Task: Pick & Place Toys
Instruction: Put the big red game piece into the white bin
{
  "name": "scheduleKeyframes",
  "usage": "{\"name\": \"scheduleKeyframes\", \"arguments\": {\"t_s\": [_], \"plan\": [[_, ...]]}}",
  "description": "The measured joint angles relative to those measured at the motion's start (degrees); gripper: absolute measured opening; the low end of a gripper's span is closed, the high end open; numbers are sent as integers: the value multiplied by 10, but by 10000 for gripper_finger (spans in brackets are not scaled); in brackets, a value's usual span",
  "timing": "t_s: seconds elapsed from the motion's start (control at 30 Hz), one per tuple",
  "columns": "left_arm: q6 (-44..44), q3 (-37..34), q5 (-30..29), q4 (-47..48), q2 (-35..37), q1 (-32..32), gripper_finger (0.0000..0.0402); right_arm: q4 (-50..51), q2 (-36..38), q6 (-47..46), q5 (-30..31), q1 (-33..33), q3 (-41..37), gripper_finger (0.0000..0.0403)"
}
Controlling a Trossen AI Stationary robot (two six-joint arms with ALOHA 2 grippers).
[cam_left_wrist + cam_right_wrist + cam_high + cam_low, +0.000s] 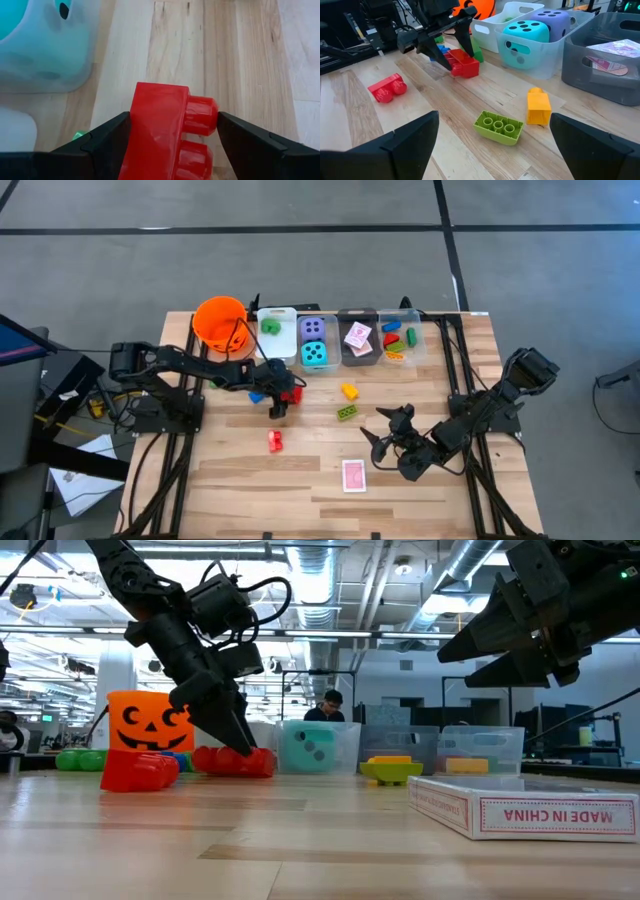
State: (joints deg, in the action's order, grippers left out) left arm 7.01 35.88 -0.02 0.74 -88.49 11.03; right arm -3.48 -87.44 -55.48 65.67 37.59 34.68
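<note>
At about eleven o'clock from the worktop's [250,480] centre, just in front of the bin holding the teal die [315,354], the left tool [283,402] stands over a red brick [291,393] with one finger on each side of it. Its fingers are spread fairly wide; the left wrist view shows them flanking the brick [165,132], close but with slim gaps, so I judge this as the grasp step, not yet a firm hold. The brick sits on the wood, its studs turned sideways rather than up. Its long axis seems to run along the tool's reach, between the fingers, though I cannot tell this surely. The next move calls for closing squarely on the flat sides, then lifting clear toward the brick bin at about one o'clock. The right tool [388,438] waits wide open near four o'clock, beside a pink-backed card [354,475].
</note>
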Motion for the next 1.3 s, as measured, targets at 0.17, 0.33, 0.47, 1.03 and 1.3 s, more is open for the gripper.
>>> {"name": "scheduleKeyframes", "arguments": {"t_s": [0.17,0.33,0.47,1.03,1.3], "plan": [[0,0,-1,0,0,0,286,0,0,0,-12,-5,0,374],[0,0,-2,1,0,0,286,0,0,0,-17,-10,0,374],[0,0,-2,1,0,0,285,0,0,0,-18,-10,0,374],[-21,-2,15,-33,-2,-22,173,0,0,0,-18,-10,0,374],[-22,-3,18,-62,-3,-41,118,0,0,0,-18,-10,0,374]]}}
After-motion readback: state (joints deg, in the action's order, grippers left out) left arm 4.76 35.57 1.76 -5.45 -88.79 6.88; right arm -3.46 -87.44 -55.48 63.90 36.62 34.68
